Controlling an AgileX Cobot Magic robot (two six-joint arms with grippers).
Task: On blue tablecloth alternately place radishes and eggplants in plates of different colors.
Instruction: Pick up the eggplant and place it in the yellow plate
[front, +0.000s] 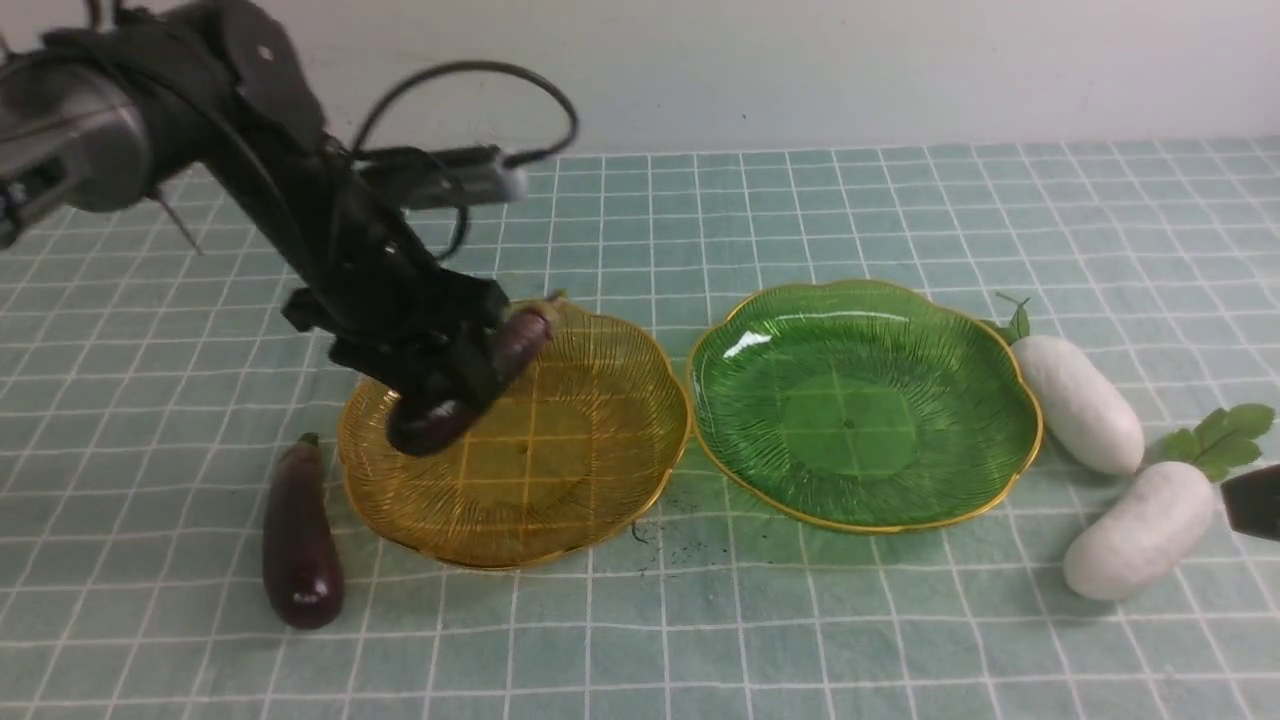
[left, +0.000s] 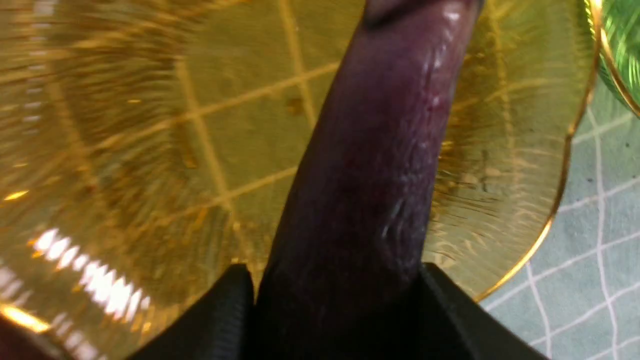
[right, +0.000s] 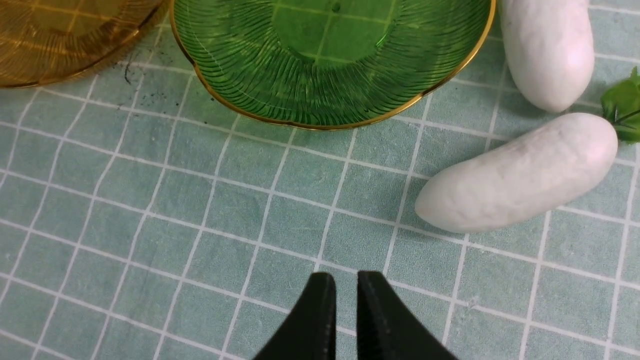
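Left fingers (left: 215, 325) clamp slim glossy dark purple eggplant (front: 520, 345), tilted over ribbed amber-yellow plastic plate (front: 600, 500) near its 10 o'clock rim, right fingers (right: 320, 320) closed empty; letting go this off-centre could clip rim, rolling eggplant onto teal grid tablecloth (front: 800, 620).

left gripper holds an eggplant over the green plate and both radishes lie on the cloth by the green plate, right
No. The left gripper holds the eggplant over the amber-yellow plate, not the green plate, as the left wrist view shows. Both radishes do lie on the cloth by the green plate.
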